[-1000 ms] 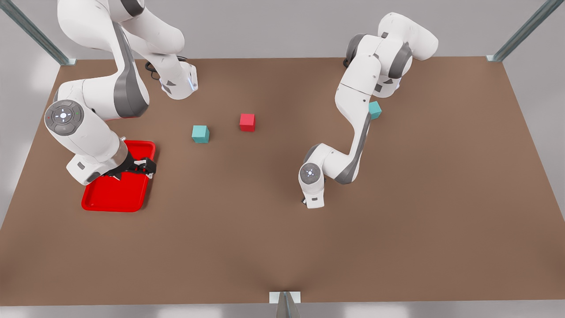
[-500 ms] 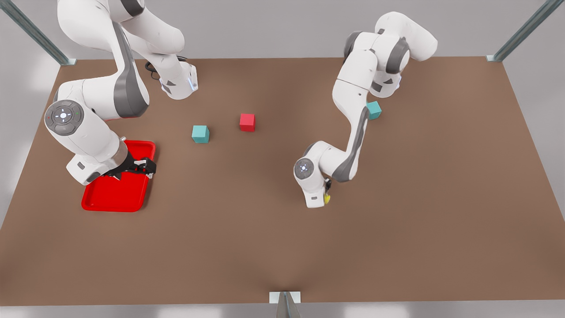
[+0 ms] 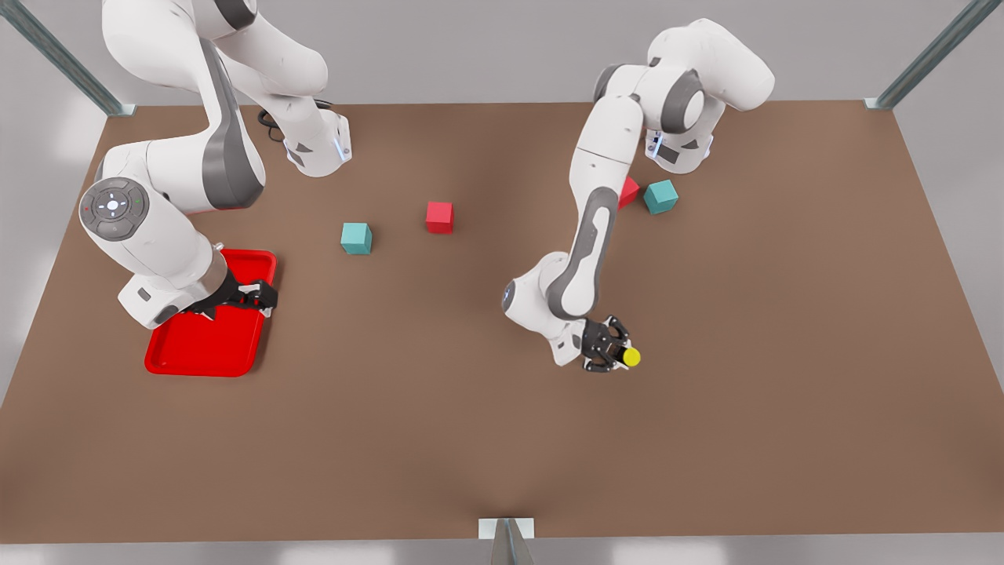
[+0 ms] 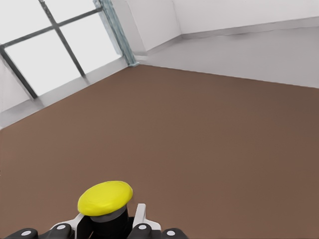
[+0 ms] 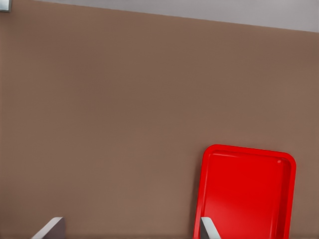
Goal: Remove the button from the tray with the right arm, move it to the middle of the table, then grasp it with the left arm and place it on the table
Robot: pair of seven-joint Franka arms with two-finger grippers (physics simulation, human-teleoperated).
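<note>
The button (image 3: 631, 358), a yellow cap on a black body, is held by my left gripper (image 3: 620, 355) low over the brown table (image 3: 502, 439), a little to the front view's right of the middle. In the left wrist view the button (image 4: 105, 196) sits between the black fingers of that gripper (image 4: 107, 226), which is shut on it. My right gripper (image 3: 263, 297) hovers open over the far right corner of the red tray (image 3: 180, 357) at the front view's left. Its two fingertips (image 5: 209, 228) stand wide apart above the tray (image 5: 244, 194), which holds nothing.
A teal cube (image 3: 356, 238) and a red cube (image 3: 439, 217) sit on the table behind the middle. Another red cube (image 3: 628, 192) and a teal cube (image 3: 660, 196) lie near the left arm's base. Metal posts stand at the table's corners.
The left arm's wrist has swung toward the front view's right, bringing the gripper and button into sight. A red cube behind that arm has come into view. The right arm has stayed still.
</note>
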